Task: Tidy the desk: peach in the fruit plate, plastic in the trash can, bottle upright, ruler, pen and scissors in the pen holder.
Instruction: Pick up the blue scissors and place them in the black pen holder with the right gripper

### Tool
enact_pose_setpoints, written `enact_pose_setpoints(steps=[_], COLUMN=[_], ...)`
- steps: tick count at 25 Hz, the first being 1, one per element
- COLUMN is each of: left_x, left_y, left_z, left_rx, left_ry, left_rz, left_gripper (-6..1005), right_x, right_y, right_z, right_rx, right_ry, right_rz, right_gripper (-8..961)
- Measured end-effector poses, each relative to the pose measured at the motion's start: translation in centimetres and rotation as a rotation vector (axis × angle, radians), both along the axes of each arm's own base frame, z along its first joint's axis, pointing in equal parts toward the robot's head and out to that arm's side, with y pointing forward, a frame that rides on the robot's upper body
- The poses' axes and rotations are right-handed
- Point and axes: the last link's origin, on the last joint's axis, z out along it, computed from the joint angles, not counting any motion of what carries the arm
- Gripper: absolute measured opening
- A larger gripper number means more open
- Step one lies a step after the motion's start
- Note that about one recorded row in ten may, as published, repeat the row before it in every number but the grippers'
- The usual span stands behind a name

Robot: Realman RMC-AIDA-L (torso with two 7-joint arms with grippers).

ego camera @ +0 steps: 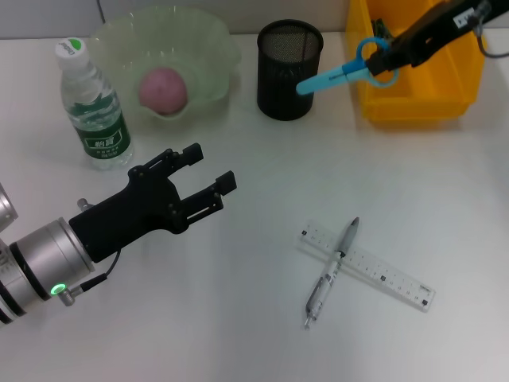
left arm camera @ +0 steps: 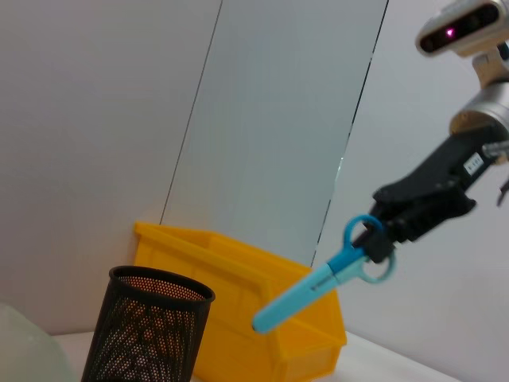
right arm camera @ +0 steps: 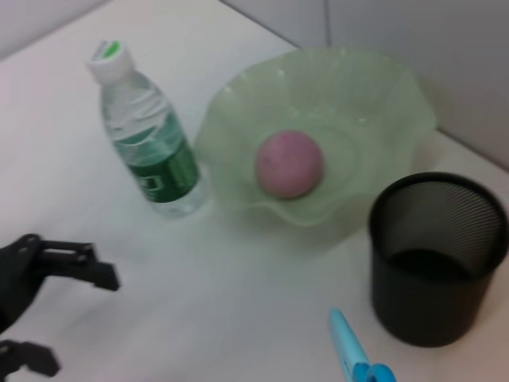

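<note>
On the white desk (ego camera: 262, 334) the yellow bin (ego camera: 417, 95) sits at the far right, the fruit plate (ego camera: 211, 48) already holds the peach (ego camera: 163, 89), and the bottle (ego camera: 94, 111) stands upright beside it. The left gripper (ego camera: 208, 179) hovers low over the desk, jaws spread and empty, while the right gripper (ego camera: 386, 57) pinches the blue scissors (ego camera: 342, 77) by the handles, blades slanting down toward the black mesh pen holder (ego camera: 289, 70). The tip looks aimed near the rim, so it could catch the mesh and tip the holder; ruler (ego camera: 368, 268) and pen (ego camera: 332, 273) lie crossed, still waiting.
</note>
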Motion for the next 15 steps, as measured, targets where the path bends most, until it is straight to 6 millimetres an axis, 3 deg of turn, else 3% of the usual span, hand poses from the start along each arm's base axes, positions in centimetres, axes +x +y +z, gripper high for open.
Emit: enact_pose_setpoints(steps=[9,15], left_x=[-0.3,-0.3], left_y=[-0.1,-0.1], left_z=[-0.1,-0.1], left_rx=[0.007,0.003], left_ry=[0.005,0.005], left_rz=[0.014,0.021], left_gripper=[779,779], right_x=[-1.8,-1.9], right_y=[0.8,1.2], right_z=[1.5,2.1], right_rx=[0.08,0.122], right_ry=[-0.038,-0.047], right_rz=[0.032,0.03], right_gripper=[152,158])
